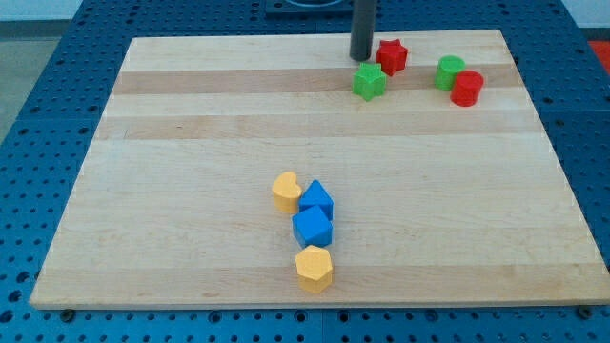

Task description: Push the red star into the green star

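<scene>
While I stand at the view's top, this is how the board lies:

My tip (361,57): the lower end of my dark rod, down on the wooden board (191,191), just left of the red star and just above the green star.
Pincer state: I carry none; my arm ends in the bare rod, so nothing is clenched or grasped.
Red star (392,55): near the board's top edge, touching or almost touching my rod on its right side.
Green star (369,82): just below and left of the red star, close to it; I cannot tell whether the two touch.
Green cylinder (450,71): further to the view's right, touching the red cylinder (467,88) below and right of it.
Lower cluster: a yellow block (285,191), two blue blocks (316,200) (313,227), and a yellow hexagonal block (315,269), strung in a line towards the view's bottom, well apart from the stars.
</scene>
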{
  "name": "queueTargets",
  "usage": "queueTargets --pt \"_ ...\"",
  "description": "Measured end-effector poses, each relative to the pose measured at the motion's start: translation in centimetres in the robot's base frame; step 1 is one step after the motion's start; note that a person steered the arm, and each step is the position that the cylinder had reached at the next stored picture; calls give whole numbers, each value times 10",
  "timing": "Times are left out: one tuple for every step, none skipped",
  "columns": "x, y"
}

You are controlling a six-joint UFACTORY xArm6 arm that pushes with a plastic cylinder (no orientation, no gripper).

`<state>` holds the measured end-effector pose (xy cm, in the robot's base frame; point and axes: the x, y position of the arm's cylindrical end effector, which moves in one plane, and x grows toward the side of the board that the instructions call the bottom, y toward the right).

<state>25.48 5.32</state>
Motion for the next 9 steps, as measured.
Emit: queueTargets --pt "-33 -4" --pt "-61 0" --pt "-47 48" --pt "-37 49" --pt "-32 58" --pt "-30 74" --pt "-15 76" --pt "15 44" --pt "46 3"
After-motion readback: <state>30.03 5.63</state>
